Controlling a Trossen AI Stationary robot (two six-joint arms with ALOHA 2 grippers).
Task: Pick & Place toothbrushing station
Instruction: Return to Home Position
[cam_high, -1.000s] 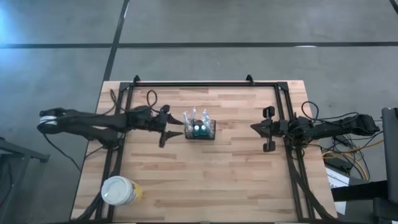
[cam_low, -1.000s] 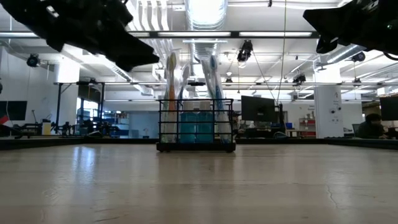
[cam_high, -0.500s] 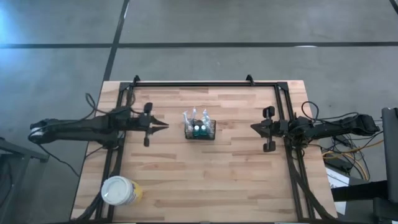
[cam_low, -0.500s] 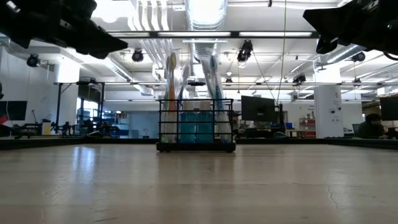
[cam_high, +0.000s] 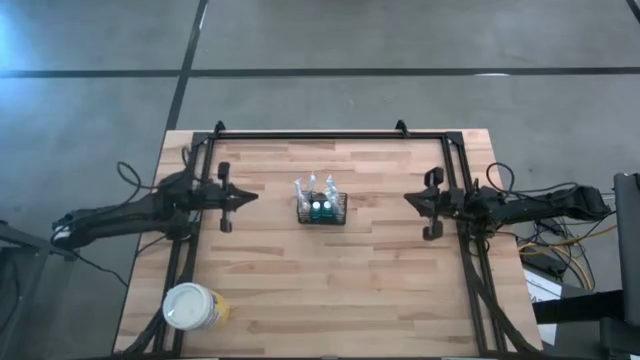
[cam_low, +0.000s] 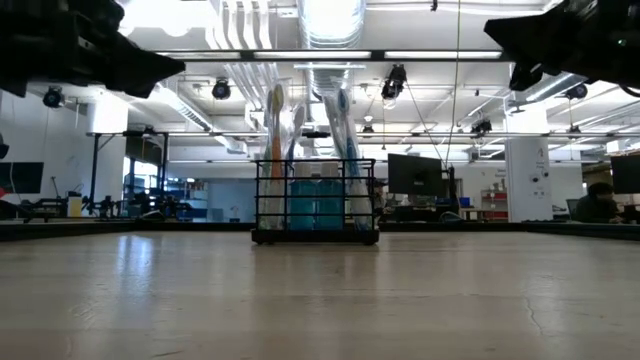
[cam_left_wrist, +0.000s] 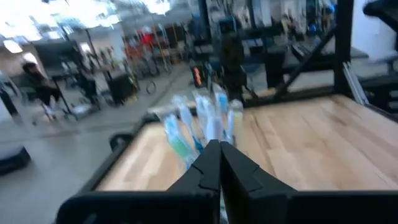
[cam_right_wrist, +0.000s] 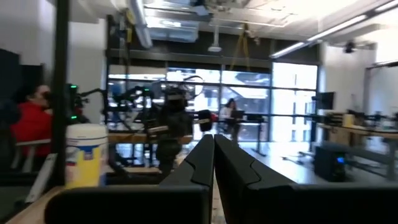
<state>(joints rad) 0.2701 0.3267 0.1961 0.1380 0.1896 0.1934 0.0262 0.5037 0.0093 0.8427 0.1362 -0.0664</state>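
Wood-plank table (cam_high: 380, 290) on a grey floor (cam_high: 400, 40), seen from above; the low view shows a workshop hall behind it. Left arm (cam_high: 130, 212) reaches in high from the table's left side, and right arm (cam_high: 530, 207) mirrors it from the right. We log both as clear of the middle of the table.

Yellow cup (cam_high: 192, 307) with a white lid stands at the corner on the left arm's side, well apart from everything else. Black wire caddy (cam_high: 322, 208) stands upright at mid-table, between the two grippers and touching neither.

Left gripper (cam_high: 245, 196) points at the caddy from nearby. Its fingers are pressed together on nothing, as its wrist view confirms. Right gripper (cam_high: 410, 203) faces the caddy from farther off, likewise clenched and empty.

Toothbrushes (cam_low: 276, 140) stand heads-up in the caddy's outer compartments. Between them is something teal (cam_low: 318, 205) that we cannot identify.

Our reading: loading looks finished, and the step in hand is the retreat to rest pose. The next move should only need the left arm to fold back without brushing the caddy; no grasp is required.
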